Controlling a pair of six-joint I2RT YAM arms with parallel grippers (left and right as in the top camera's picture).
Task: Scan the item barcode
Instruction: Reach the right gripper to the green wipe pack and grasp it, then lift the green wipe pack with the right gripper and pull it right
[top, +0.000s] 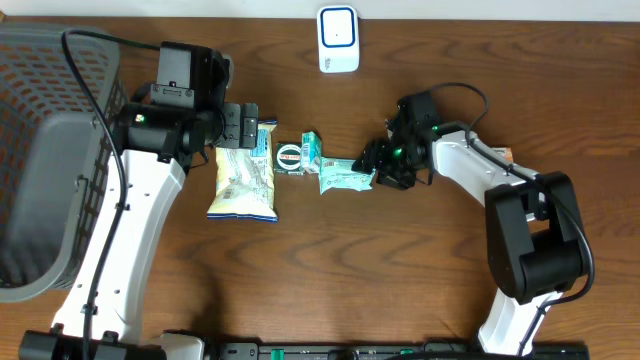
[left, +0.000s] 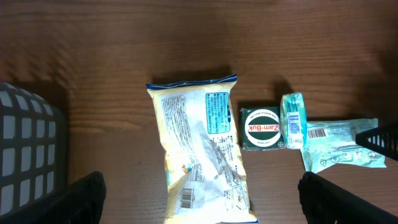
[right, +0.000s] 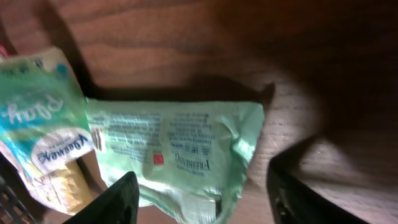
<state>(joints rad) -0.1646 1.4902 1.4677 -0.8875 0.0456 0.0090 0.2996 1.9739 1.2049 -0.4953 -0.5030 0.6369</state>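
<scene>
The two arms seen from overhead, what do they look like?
Both are built alike: the left arm and right arm have smooth white links, boxy black joints and loose black cables, with small green lights near the wrists. The left pincer and right pincer are black.

Overhead evenly bright; right wrist view dim, soft, shadow over the table.

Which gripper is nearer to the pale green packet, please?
Right. The right gripper straddles one end of the pale green packet; the left gripper hovers over the yellow snack bag, further away.
</scene>
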